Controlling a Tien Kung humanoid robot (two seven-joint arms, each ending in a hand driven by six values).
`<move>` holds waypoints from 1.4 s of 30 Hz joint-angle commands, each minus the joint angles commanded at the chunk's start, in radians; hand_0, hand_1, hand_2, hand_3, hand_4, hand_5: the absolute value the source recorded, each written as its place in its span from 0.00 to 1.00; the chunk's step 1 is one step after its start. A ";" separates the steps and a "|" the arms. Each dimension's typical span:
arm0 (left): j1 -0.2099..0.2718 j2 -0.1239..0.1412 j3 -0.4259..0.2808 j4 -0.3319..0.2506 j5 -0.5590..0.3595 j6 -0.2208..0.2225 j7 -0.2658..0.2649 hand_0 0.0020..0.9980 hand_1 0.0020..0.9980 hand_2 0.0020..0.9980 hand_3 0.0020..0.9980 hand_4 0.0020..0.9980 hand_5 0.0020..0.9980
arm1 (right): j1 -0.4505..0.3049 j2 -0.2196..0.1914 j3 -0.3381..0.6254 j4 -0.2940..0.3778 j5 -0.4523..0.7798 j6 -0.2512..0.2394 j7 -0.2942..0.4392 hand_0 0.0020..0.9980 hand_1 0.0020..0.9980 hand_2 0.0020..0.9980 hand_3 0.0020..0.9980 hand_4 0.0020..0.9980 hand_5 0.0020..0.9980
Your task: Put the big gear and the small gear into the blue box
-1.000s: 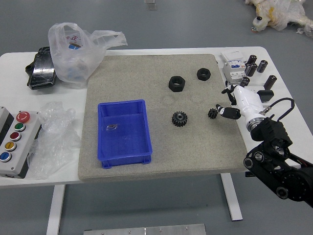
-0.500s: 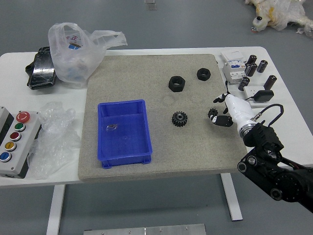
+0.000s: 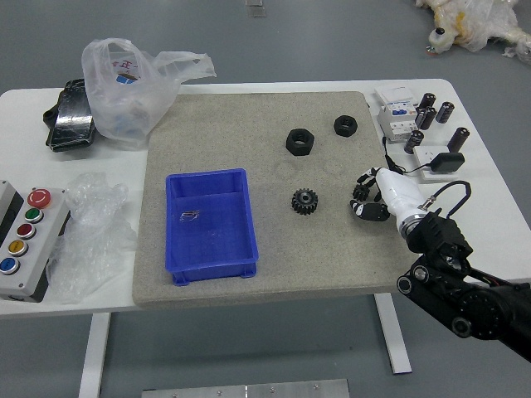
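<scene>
Your right hand (image 3: 393, 195) reaches in at the right of the frame, its fingers spread around the small gear (image 3: 361, 192) on the beige mat (image 3: 224, 133). You have the big gear (image 3: 304, 201) just right of centre, between the small gear and the blue box (image 3: 212, 236), left of centre. Two black hex nuts (image 3: 299, 142) lie at upper right.

Small gear (image 3: 360, 193) partly hidden, right arm (image 3: 452, 290) cropped

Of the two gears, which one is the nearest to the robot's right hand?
The small gear, right beside the right hand. The big gear lies farther off, toward the blue box.
</scene>
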 joint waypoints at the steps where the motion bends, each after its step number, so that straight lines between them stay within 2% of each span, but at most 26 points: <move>1: 0.000 0.000 0.001 0.000 -0.001 0.000 0.000 0.65 0.57 0.62 0.66 0.67 0.15 | 0.000 0.000 -0.001 -0.002 0.002 -0.001 0.001 0.29 0.45 0.48 0.56 0.40 0.02; 5: 0.000 -0.002 0.002 0.000 -0.003 0.000 -0.001 0.65 0.57 0.62 0.66 0.67 0.15 | 0.001 0.001 -0.007 -0.009 0.009 -0.009 0.008 0.29 0.45 0.48 0.56 0.40 0.02; 6: 0.000 -0.002 0.003 0.000 -0.004 0.001 -0.002 0.65 0.57 0.62 0.66 0.67 0.15 | 0.001 0.001 -0.007 -0.009 0.010 -0.012 0.011 0.28 0.43 0.40 0.48 0.32 0.00; 11: -0.002 -0.003 0.003 0.000 -0.004 0.001 -0.002 0.65 0.57 0.62 0.66 0.67 0.15 | 0.004 0.001 -0.009 -0.011 0.012 -0.032 0.024 0.28 0.43 0.40 0.48 0.32 0.00; 12: -0.002 -0.003 0.004 -0.001 -0.005 0.001 -0.002 0.65 0.57 0.62 0.66 0.67 0.15 | 0.005 0.001 -0.008 -0.010 0.011 -0.035 0.026 0.28 0.42 0.36 0.45 0.33 0.00; 16: -0.003 -0.003 0.008 -0.001 -0.008 0.002 -0.004 0.65 0.57 0.62 0.66 0.67 0.15 | 0.006 -0.004 -0.005 0.009 0.004 -0.050 0.035 0.28 0.42 0.36 0.45 0.33 0.00; 25: 0.000 -0.004 -0.006 0.000 0.002 0.000 0.001 0.65 0.57 0.62 0.66 0.67 0.15 | 0.029 -0.022 -0.046 0.181 -0.012 -0.078 0.038 0.29 0.44 0.37 0.46 0.34 0.00; 30: -0.001 -0.004 -0.021 0.000 0.018 -0.003 0.008 0.65 0.57 0.62 0.66 0.67 0.15 | 0.059 -0.003 -0.108 0.293 0.087 -0.112 0.107 0.29 0.44 0.37 0.46 0.34 0.00; 31: 0.000 -0.004 -0.021 0.000 0.019 -0.003 0.008 0.64 0.57 0.62 0.66 0.67 0.15 | 0.064 0.004 -0.119 0.313 0.111 -0.116 0.124 0.31 0.47 0.49 0.49 0.35 0.00; 32: 0.000 -0.004 -0.022 0.000 0.020 -0.003 0.009 0.64 0.57 0.62 0.66 0.67 0.15 | 0.072 0.014 -0.135 0.343 0.147 -0.119 0.147 0.31 0.47 0.49 0.49 0.35 0.00; 35: 0.000 -0.005 -0.026 0.000 0.025 -0.004 0.011 0.64 0.57 0.62 0.66 0.67 0.15 | 0.089 0.041 -0.161 0.372 0.207 -0.108 0.175 0.31 0.47 0.49 0.49 0.35 0.00; 36: 0.000 -0.005 -0.026 -0.001 0.025 -0.004 0.011 0.64 0.57 0.62 0.66 0.67 0.15 | 0.095 0.050 -0.170 0.376 0.218 -0.103 0.176 0.33 0.53 0.53 0.50 0.38 0.00; 41: 0.001 -0.004 -0.030 -0.001 0.029 -0.004 0.013 0.64 0.57 0.62 0.66 0.67 0.15 | 0.121 0.072 -0.199 0.372 0.153 -0.068 0.138 0.33 0.53 0.53 0.50 0.38 0.00; 42: 0.001 -0.004 -0.032 -0.001 0.031 -0.005 0.014 0.64 0.57 0.62 0.66 0.67 0.15 | 0.126 0.074 -0.203 0.367 0.132 -0.058 0.125 0.38 0.67 0.67 0.53 0.34 0.00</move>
